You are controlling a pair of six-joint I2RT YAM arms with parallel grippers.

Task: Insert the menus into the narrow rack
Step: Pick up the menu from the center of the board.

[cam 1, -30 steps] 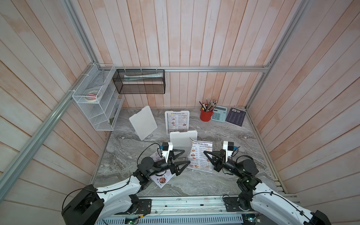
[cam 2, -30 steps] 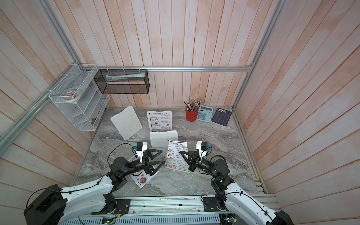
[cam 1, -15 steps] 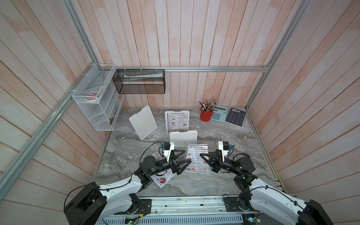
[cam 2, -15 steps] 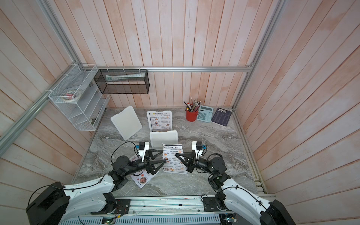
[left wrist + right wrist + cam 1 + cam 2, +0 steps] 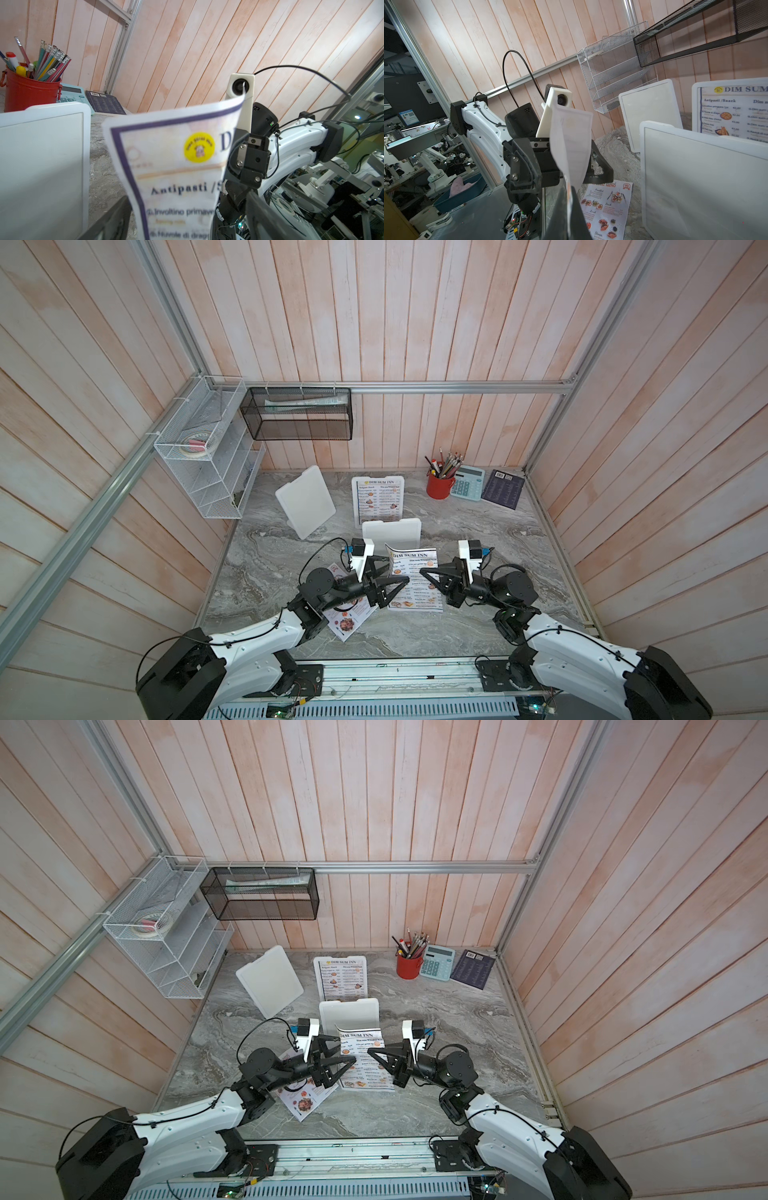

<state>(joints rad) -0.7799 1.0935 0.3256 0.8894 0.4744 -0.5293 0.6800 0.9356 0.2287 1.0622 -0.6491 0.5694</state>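
A white, dark-bordered "DIM SUM INN" menu [image 5: 415, 578] [image 5: 365, 1060] hangs upright over the table's middle. My right gripper [image 5: 422, 571] [image 5: 569, 193] is shut on its right edge. My left gripper [image 5: 394, 574] [image 5: 187, 207] is open, one finger on each side of the sheet [image 5: 176, 166], both apart from it. A second such menu [image 5: 378, 499] stands in a white frame farther back. The colourful Special Menu [image 5: 347, 620] [image 5: 607, 207] lies flat under my left arm. The narrow black mesh rack [image 5: 297, 414] hangs on the back wall with paper inside.
Two blank white stands [image 5: 305, 506] [image 5: 391, 533] sit behind the grippers. A white wire shelf [image 5: 208, 460] hangs on the left wall. At the back right are a red pencil cup [image 5: 439, 485], a calculator [image 5: 467, 483] and a dark booklet [image 5: 503, 488].
My right gripper has carried the menu leftward, so the sheet now sits between the left gripper's fingers. The left jaws have narrowed a little.
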